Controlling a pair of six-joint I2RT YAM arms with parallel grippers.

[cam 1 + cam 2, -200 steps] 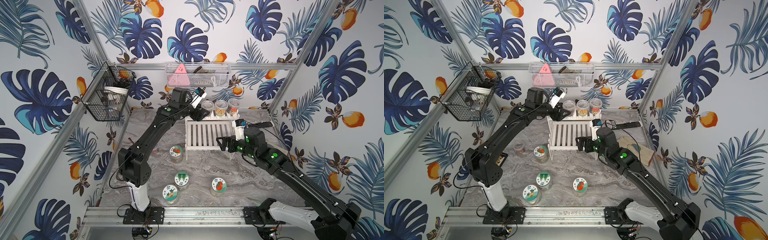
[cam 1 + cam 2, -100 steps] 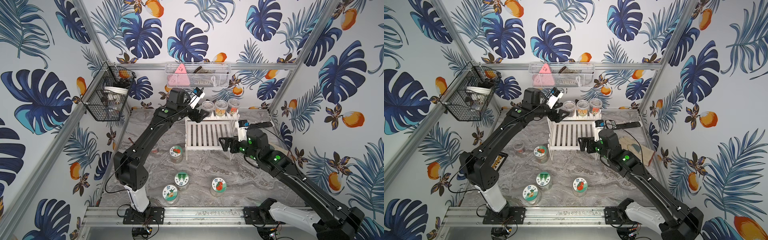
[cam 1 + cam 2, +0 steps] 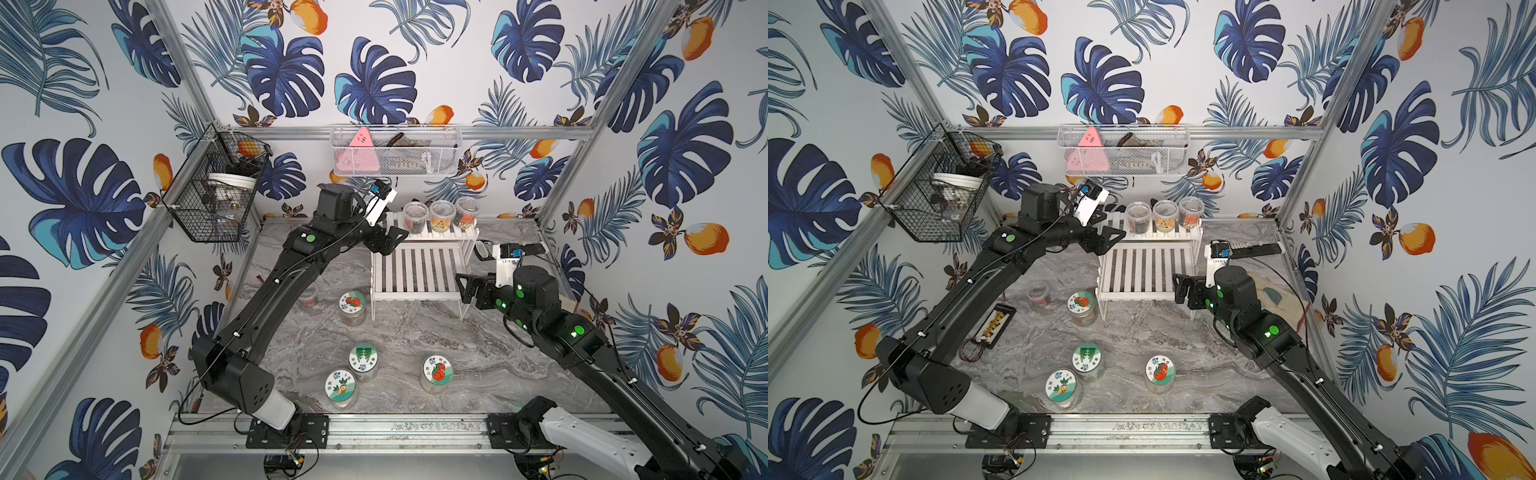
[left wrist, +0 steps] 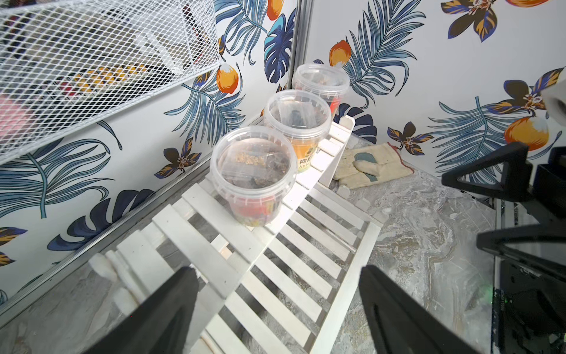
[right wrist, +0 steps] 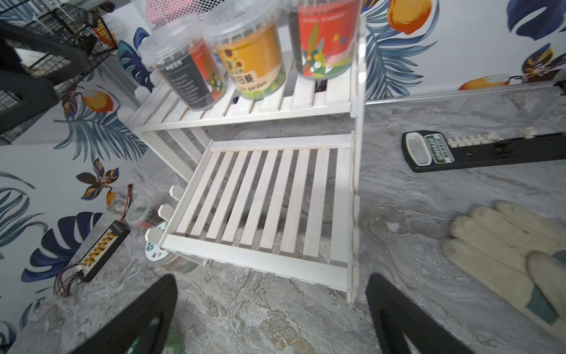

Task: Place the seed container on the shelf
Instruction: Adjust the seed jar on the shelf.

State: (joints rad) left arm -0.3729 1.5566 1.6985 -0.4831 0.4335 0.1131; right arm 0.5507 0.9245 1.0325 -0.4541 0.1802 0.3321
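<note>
Matt white-painted wooden shelf [image 3: 419, 270]. Clear, glossy plastic tubs [image 4: 251, 171] with printed paper labels. Smooth grey marbled table [image 3: 415, 340]. Rough cream cloth glove [image 5: 505, 245]. White metal mesh basket [image 4: 92, 61].

The orange-labelled tub [image 5: 251, 61], middle of three on the shelf [image 5: 269, 196], is showing the characters "日葵" above the word "garden" in the right wrist view, while the left wrist view is catching "向日" on it. A black tool [image 5: 490, 153] lying on the bench [image 5: 428, 230] is carrying a green label [image 5: 435, 150] reading roughly "GREENER". Print on the neighbouring tubs [image 5: 190, 70] and the jar lids [image 3: 437, 370] is proving too small to read.
</note>
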